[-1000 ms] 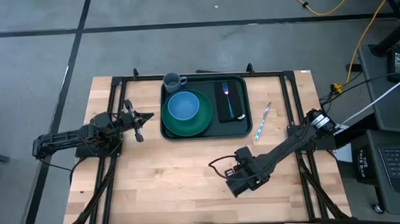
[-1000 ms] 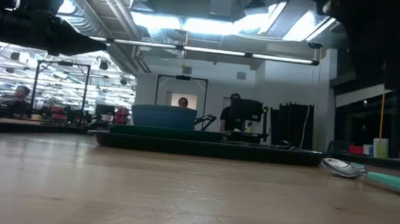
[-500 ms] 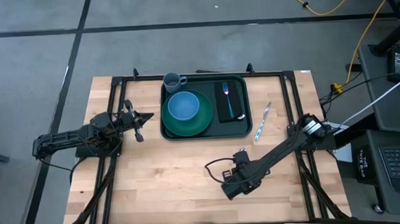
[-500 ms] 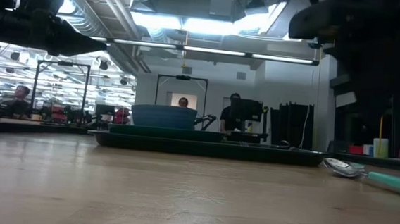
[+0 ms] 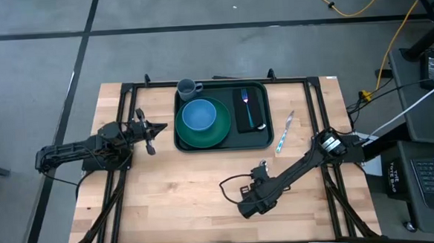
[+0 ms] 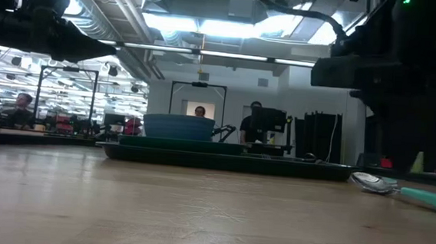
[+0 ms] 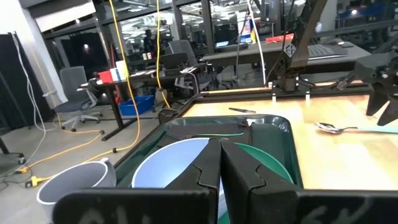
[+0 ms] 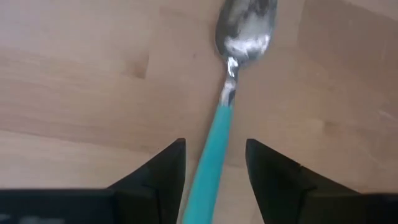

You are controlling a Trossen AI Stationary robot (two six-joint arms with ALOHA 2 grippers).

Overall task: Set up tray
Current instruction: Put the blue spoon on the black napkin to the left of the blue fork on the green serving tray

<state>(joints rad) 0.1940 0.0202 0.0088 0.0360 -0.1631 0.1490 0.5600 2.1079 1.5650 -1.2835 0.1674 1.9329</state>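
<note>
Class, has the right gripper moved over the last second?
Yes. The right gripper has moved down toward the table.

Greens, blues and pale wood

The tray (image 5: 222,140) is dark green; on it a lighter green plate (image 5: 203,135) carries a light blue bowl (image 5: 199,116), beside a black napkin (image 5: 249,109) with a blue-handled fork (image 5: 247,105). The mug (image 5: 188,88) is grey-blue. The spoon (image 8: 233,74) has a silver bowl and a turquoise handle. The counter (image 5: 183,190) is pale wood with visible grain, framed in black.
</note>
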